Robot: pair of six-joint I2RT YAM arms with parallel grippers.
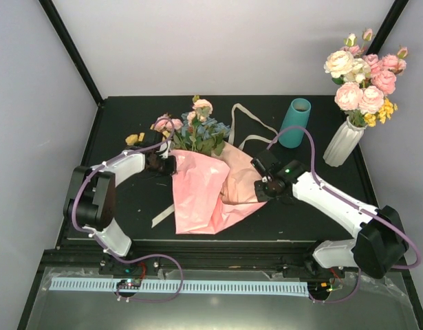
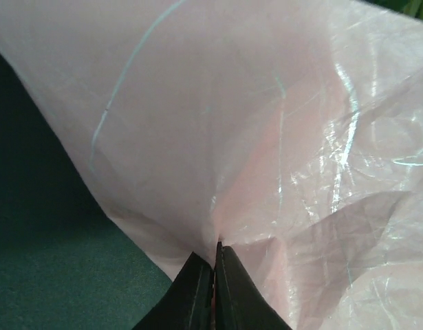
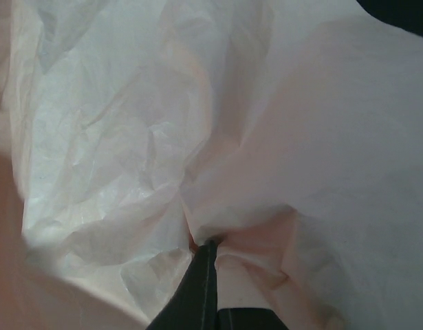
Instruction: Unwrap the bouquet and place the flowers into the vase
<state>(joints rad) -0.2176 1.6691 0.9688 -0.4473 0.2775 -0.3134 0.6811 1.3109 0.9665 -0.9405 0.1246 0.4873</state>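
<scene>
Two pinches on one sheet is where your trouble lies: both pairs of fingers are shut tight on the pink paper [image 1: 197, 196]. Thin wrap like this will likely tear if you pull the sides apart faster than it can unfold. The left fingers [image 2: 196, 292] are closed on a fold at the sheet's upper left edge, close beside the stems. The right fingers [image 3: 201, 295] are closed on a crumpled bunch at its right side. Neither has hold of a stem, as far as the wrist views show.

The bouquet [image 1: 197, 158] lies flat on the surface [image 1: 142, 199], half opened. The flowers [image 1: 201, 127] stick out at the far end and the paper fans toward the near edge. Drag the sheet sideways and the flowers may ride along with it, or roll off and scatter. Several yellow blooms lie at the far left, apart from the bunch.

The cream ribbon [image 1: 249, 120] trails between the flowers and the vase [image 1: 294, 122], so a sweep to the right could snag it and tip the vase. The vase stands upright at the far right, nothing in it that I can see, near the white vase [image 1: 343, 143] of roses.

Your left arm [image 1: 125, 165] reaches in from the left, forearm low and wrist turned inward. Your right arm [image 1: 331, 203] stretches diagonally across, wrist bent down onto the paper
</scene>
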